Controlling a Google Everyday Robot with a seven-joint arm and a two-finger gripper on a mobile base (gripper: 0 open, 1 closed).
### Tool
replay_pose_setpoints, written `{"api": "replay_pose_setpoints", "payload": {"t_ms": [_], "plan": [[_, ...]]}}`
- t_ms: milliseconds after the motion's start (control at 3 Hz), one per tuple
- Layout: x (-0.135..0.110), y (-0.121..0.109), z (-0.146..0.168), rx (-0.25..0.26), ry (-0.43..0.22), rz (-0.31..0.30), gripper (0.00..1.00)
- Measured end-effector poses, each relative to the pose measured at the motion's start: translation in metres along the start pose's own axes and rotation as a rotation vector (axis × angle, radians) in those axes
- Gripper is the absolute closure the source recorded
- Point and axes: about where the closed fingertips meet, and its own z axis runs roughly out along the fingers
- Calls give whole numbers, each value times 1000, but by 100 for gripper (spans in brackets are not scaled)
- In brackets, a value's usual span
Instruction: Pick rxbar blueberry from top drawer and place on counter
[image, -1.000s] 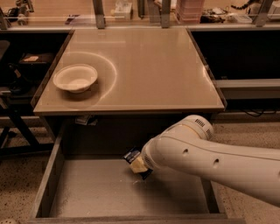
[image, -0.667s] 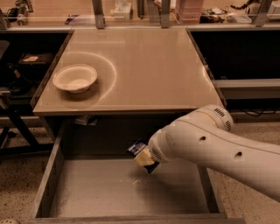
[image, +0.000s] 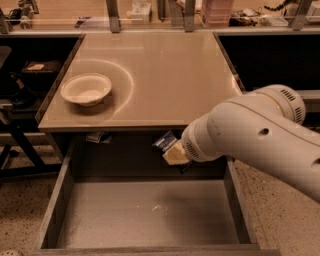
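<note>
**TRANSFER STAGE: BAR HELD BELOW TABLETOP EDGE**

At left, 1 white bowl (image: 86, 89) stands on the tabletop (image: 165, 75), well apart from the work zone. Below, the top drawer (image: 145, 215) is pulled open and its grey floor is bare. Centre-right, the rxbar blueberry (image: 164, 141) hangs clear of the drawer floor, just in front of the tabletop's front edge. The end effector (image: 172, 151) is closed narrowly on the bar, apparently around its middle. The white arm (image: 260, 135) enters from the right.

Hazards, as judged:
1. A move toward the counter at this height would likely drive the bar into the front edge; rise straight up first.
2. The glossy wrapper, held around its middle, may pivot or slip and drop back into the drawer.
3. The bulky forearm may brush the right drawer wall
</note>
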Motion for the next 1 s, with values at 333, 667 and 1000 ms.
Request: {"api": "replay_pose_setpoints", "payload": {"t_ms": [333,667,1000], "plan": [[-29,-32,-35,93,-24,-7,100],[-53,-67,-55,166,-20,3,100],[-77,-96,-55,199,-5,7,100]]}}
